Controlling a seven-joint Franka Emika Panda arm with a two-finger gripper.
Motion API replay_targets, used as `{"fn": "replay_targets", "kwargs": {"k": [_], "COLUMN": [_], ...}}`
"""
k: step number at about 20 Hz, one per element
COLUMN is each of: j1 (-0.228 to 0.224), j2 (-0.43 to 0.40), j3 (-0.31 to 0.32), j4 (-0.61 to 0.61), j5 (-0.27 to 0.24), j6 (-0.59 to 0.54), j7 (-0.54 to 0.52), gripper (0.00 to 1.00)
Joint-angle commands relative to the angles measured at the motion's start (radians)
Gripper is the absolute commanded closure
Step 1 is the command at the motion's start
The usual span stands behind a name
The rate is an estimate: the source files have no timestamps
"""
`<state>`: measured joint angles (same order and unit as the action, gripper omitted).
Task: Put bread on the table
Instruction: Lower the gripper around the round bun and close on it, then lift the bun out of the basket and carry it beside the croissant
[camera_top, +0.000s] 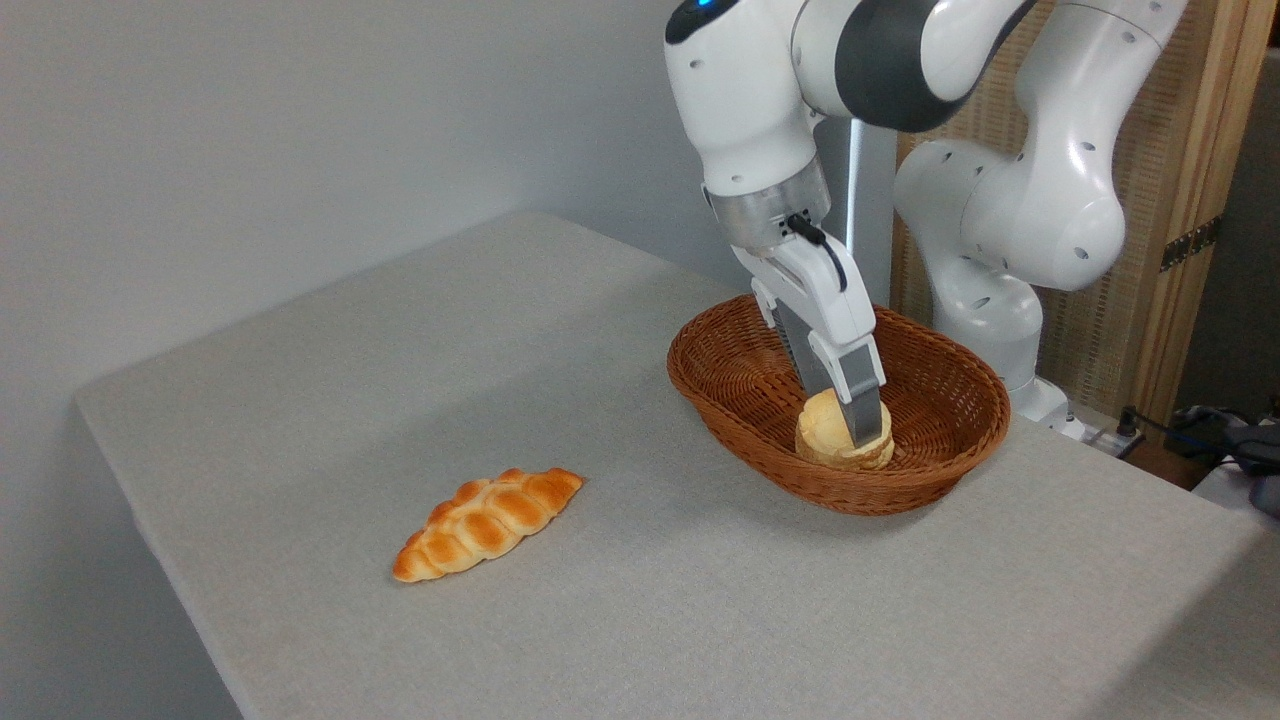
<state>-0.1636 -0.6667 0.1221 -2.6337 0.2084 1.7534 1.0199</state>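
Observation:
The bread (828, 432), a small round pale golden bun, sits tilted on its edge inside the brown wicker basket (940, 470). My gripper (850, 425) reaches down into the basket, and one grey finger (862, 415) presses against the bun's near side. The other finger is hidden behind the bun, but the gripper is open, not shut on it. The bun looks lower than the basket's rim; whether it still touches the basket floor I cannot tell. The table (400, 380) is a large surface under light grey-beige cloth.
A long braided orange-glazed loaf (487, 523) lies on the table at the front left of the basket. The arm's white base (1010, 300) stands behind the basket. A wooden screen (1180, 200) and cables (1200, 425) are at the right.

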Motion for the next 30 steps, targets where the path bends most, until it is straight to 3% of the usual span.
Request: {"fn": "replay_targets", "kwargs": {"k": [1,7,9,12,13,24,30], "j1": [-0.011,-0.011,-0.011,-0.011,-0.011,-0.011,-0.031], "j2": [-0.008,-0.007,-0.007,-0.007,-0.007,-0.010,-0.007], "j3": [0.014,0.014,0.014,0.014,0.014,0.013,0.010], "j4": [-0.071,-0.088,-0.088,-0.088,-0.086,-0.080,0.016], "j5": [0.020,0.020,0.020,0.019,0.019,0.019,0.005], "j6": [0.064,0.087,0.097,0.097,0.095,0.089,0.006], "j7": [0.015,0.014,0.014,0.014,0.014,0.014,0.019], "gripper": [0.00,0.02,0.16,0.49,0.52,0.52,0.52]}}
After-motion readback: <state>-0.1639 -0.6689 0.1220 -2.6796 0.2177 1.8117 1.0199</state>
